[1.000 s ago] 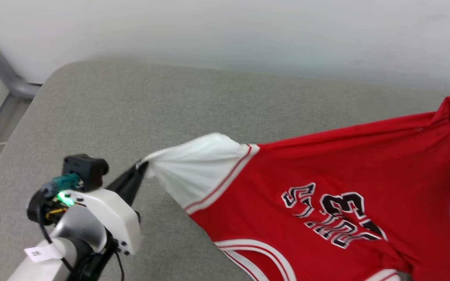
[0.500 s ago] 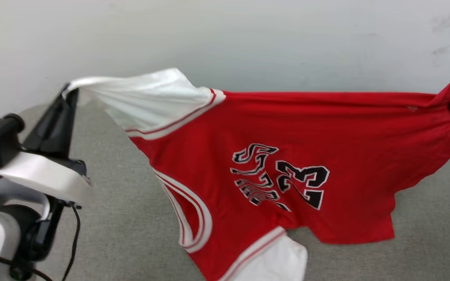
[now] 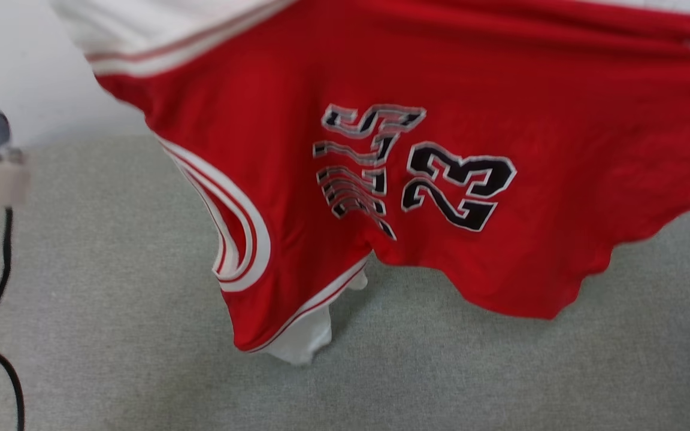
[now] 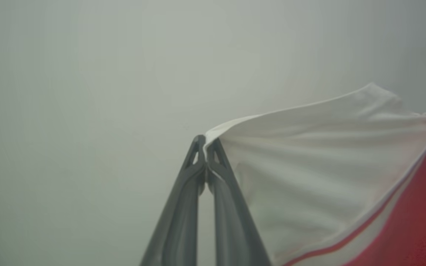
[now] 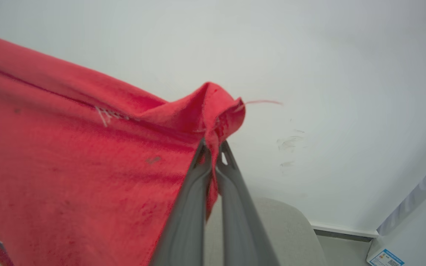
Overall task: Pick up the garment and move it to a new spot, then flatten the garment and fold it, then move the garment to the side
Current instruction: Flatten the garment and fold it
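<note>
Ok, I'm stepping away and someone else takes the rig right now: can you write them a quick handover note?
Left gripper: shut on the edge of the white sleeve of the garment.
Right gripper: shut on a red corner of it.
Garment: hangs stretched between both grippers above the grey surface, lettering towards the head camera. Whether its lowest folds touch the surface is unclear.
Done: picked up.
Left: set it down at the new spot, flatten, fold, move it aside.
</note>
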